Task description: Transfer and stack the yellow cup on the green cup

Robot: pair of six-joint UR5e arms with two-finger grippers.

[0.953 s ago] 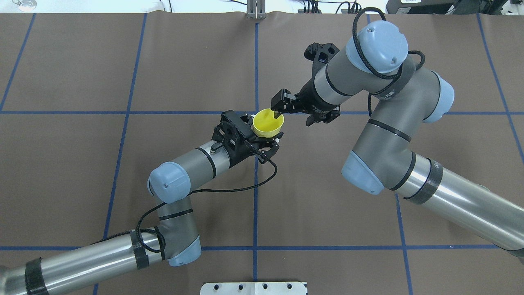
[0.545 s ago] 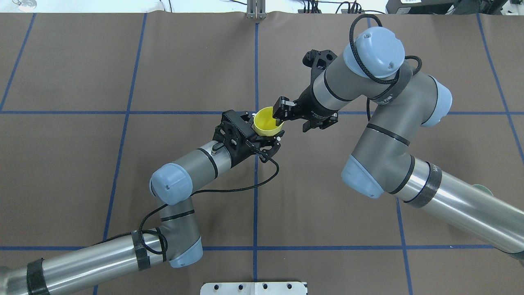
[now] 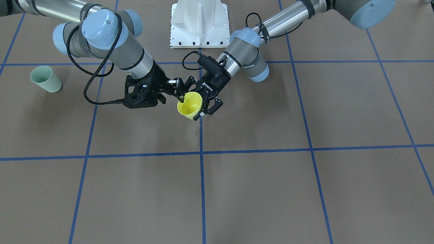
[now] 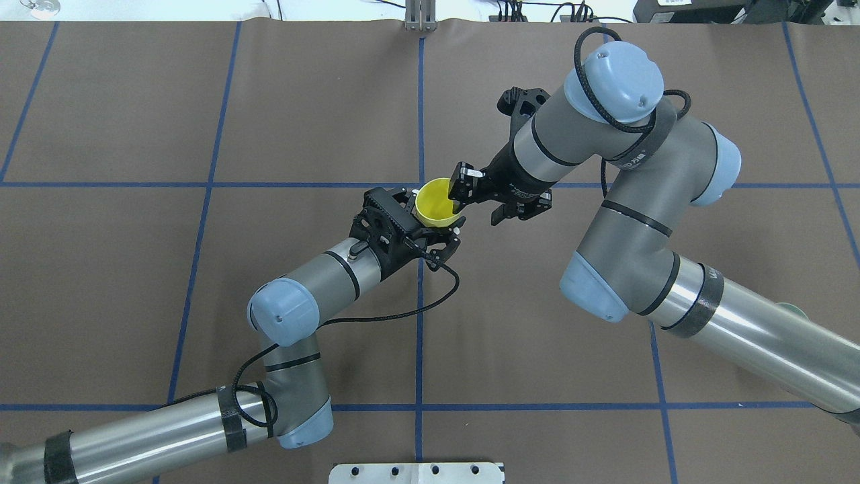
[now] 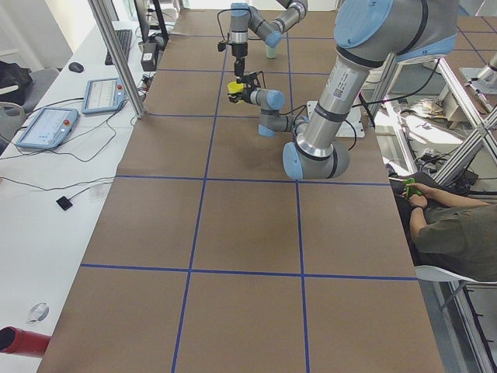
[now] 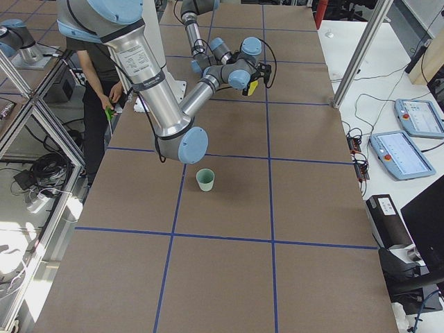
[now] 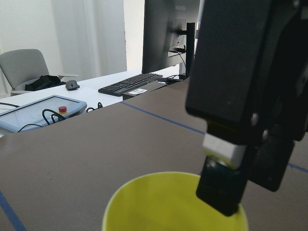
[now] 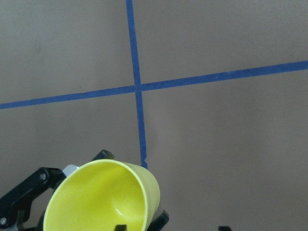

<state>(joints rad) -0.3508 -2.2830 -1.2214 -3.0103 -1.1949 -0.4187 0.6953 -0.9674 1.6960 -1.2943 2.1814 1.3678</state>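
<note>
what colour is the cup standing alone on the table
The cup is plain pale mint green, best seen in the exterior front-facing view.

We found a table under brown matting (image 4: 302, 101) gridded with blue tape lines (image 4: 208, 185); upon it stood one small pale mint-green plastic tumbler (image 3: 45, 78), upright, and a white metal base plate (image 3: 199, 23).

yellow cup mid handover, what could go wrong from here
1. The yellow cup hangs above the table in the left jaws. The right jaws are open, with one finger inside the rim. If the left lets go first, it likely drops.
2. A pinch on the thin wall alone may let it swing or slip.
3. The green cup stands under the right arm; a low sweep could knock it.
</note>
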